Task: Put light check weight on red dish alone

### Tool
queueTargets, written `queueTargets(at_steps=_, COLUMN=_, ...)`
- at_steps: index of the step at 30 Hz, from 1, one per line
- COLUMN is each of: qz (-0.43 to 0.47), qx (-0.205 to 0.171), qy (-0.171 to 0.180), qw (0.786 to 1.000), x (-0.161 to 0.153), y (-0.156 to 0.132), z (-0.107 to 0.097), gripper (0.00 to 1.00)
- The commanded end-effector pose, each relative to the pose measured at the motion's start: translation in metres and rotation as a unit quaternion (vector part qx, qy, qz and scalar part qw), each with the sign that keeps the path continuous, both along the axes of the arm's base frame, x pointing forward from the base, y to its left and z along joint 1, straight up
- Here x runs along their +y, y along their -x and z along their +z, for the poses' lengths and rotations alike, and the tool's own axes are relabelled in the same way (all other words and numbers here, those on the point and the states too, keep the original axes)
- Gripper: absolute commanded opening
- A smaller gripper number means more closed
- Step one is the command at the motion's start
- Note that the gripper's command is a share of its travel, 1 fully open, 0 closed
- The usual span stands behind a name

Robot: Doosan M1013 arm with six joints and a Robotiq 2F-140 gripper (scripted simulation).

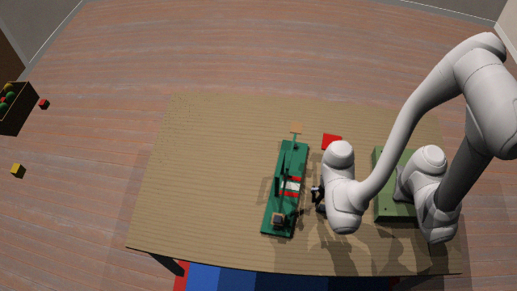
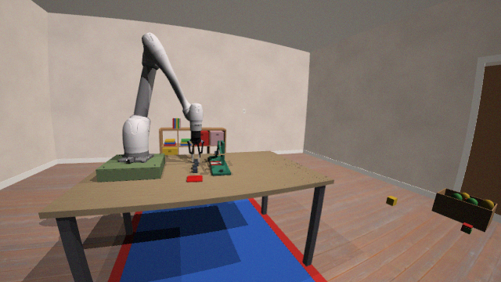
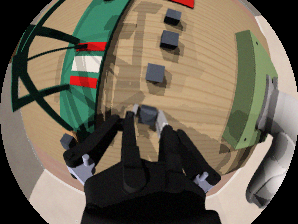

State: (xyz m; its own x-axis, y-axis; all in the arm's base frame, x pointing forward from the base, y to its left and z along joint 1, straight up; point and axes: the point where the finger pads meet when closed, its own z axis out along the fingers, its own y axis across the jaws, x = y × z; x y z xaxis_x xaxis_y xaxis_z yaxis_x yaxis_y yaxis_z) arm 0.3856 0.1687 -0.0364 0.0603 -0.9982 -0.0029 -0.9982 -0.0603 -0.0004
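Wrist view, lower centre: my hand (image 1: pixel 317 198) (image 2: pixel 196 160) (image 3: pixel 147 113) stands partly open around a dark weight (image 3: pixel 147 115), ungripped | lower left: another weight (image 1: pixel 278 219) (image 3: pixel 67 140) on the balance's (image 1: pixel 300 158) (image 2: pixel 221 171) (image 3: pixel 100 20) pan | above centre: three more weights (image 3: pixel 155 73) on the counter (image 1: pixel 210 174) (image 2: pixel 250 184) (image 3: pixel 205 80) | top edge: red dish (image 1: pixel 331 141) (image 2: pixel 194 178) (image 3: pixel 182 2)

we seem to be in a playroom or a child's room, though a robot arm (image 1: pixel 408 117) (image 2: pixel 166 66) (image 3: pixel 280 162) stands on the table (image 1: pixel 210 162) (image 2: pixel 250 172) (image 3: pixel 200 95). we see a low wooden shelf unit (image 2: pixel 160 142) by a plain pale wall (image 2: pixel 235 78), holding colored books and bins. on the plank floor (image 1: pixel 226 48) (image 2: pixel 364 227) we spot a bright blue rug (image 1: pixel 238 279) (image 2: pixel 196 251) with red edging, loose blocks, and an open box (image 1: pixel 23 111) (image 2: pixel 458 207) of green and yellow balls. we also notice a brown door (image 2: pixel 483 137) in a light frame.
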Motion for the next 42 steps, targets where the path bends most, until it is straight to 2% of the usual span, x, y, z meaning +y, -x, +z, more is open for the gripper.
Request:
queueTargets(at_steps=1, qz=0.0, qx=-0.002, qy=0.0, qw=1.0, x=-0.001, y=-0.001, z=-0.001, gripper=0.35)
queueTargets(at_steps=15, qz=0.0, qx=-0.002, qy=0.0, qw=1.0, x=-0.001, y=-0.001, z=0.003, gripper=0.35)
queueTargets(at_steps=20, qz=0.0, qx=-0.002, qy=0.0, qw=1.0, x=-0.001, y=-0.001, z=0.02, gripper=0.35)
queueTargets(at_steps=29, qz=0.0, qx=-0.002, qy=0.0, qw=1.0, x=-0.001, y=-0.001, z=0.068, gripper=0.35)
queueTargets(at_steps=31, qz=0.0, qx=-0.002, qy=0.0, qw=1.0, x=-0.001, y=-0.001, z=0.068, gripper=0.35)
queueTargets(at_steps=36, qz=0.0, qx=-0.002, qy=0.0, qw=1.0, x=-0.002, y=-0.001, z=0.085, gripper=0.35)
queueTargets(at_steps=41, qz=0.0, qx=-0.002, qy=0.0, qw=1.0, x=-0.002, y=-0.001, z=0.089, gripper=0.35)
queueTargets(at_steps=42, qz=0.0, qx=-0.002, qy=0.0, qw=1.0, x=-0.002, y=-0.001, z=0.089, gripper=1.0)
